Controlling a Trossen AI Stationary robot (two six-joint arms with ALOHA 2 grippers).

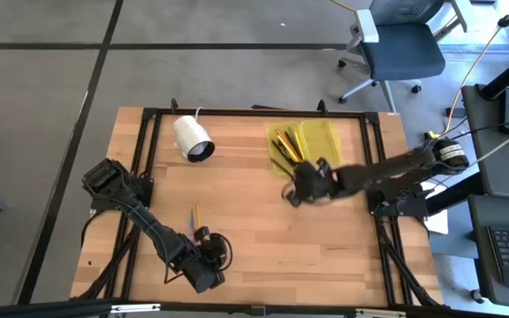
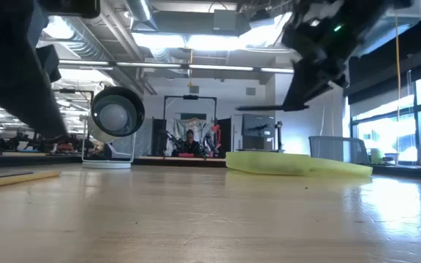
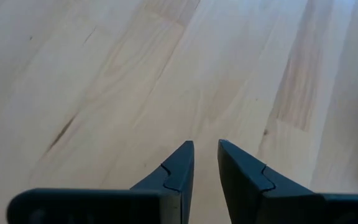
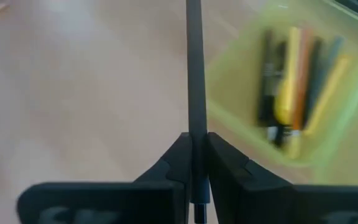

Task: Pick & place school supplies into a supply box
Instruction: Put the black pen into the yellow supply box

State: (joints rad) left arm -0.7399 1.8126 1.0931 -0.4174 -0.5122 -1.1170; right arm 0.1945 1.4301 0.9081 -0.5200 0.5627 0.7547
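Beside supply box (image 4: 328, 149), dark pen (image 4: 195, 68) lengthwise from jaws

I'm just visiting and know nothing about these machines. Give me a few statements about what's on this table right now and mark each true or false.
1. The right end effector grips a thin dark pencil. True.
2. The yellow-green supply box is empty. False: several pens and pencils already lie in it.
3. The left end effector holds a pencil. False: its fingers stand slightly apart over bare wood, with nothing between them.
4. A white cylinder lies on the table, apart from the box. True.
5. A loose pencil lies on the wood near the left arm. True.
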